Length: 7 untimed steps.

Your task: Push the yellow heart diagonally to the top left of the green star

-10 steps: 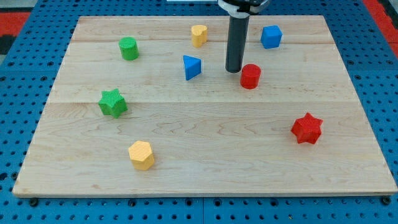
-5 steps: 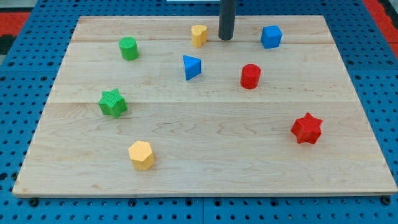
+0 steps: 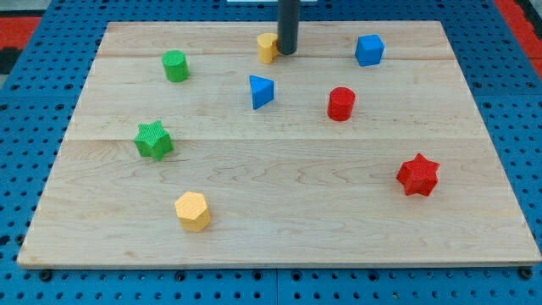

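The small yellow heart-shaped block (image 3: 268, 47) sat touching my tip (image 3: 287, 53), on its view-left side. No hand was fitted, only the rod, so nothing pinched. The green star-shaped block (image 3: 153, 140) lay well off toward the view's bottom-left on the pale wooden bench (image 3: 339, 220).

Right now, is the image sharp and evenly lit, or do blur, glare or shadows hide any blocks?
Camera view: sharp and evenly lit, no glare on the wooden board, only soft short shadows. My tip sits against the yellow heart on its right side and overlaps its edge. The green star is crisp and unobstructed.
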Each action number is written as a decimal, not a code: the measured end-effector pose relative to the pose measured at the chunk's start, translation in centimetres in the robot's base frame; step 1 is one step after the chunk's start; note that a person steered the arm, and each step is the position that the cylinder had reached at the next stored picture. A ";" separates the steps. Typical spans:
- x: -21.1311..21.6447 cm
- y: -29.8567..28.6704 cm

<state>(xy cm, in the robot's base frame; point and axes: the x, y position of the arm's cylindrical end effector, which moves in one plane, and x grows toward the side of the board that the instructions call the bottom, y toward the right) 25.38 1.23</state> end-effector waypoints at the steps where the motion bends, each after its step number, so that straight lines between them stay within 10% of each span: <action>1: -1.3 -5.4; 5: -1.9 -22.4; 7: 8.0 -24.6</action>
<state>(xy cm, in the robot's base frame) 33.39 -23.41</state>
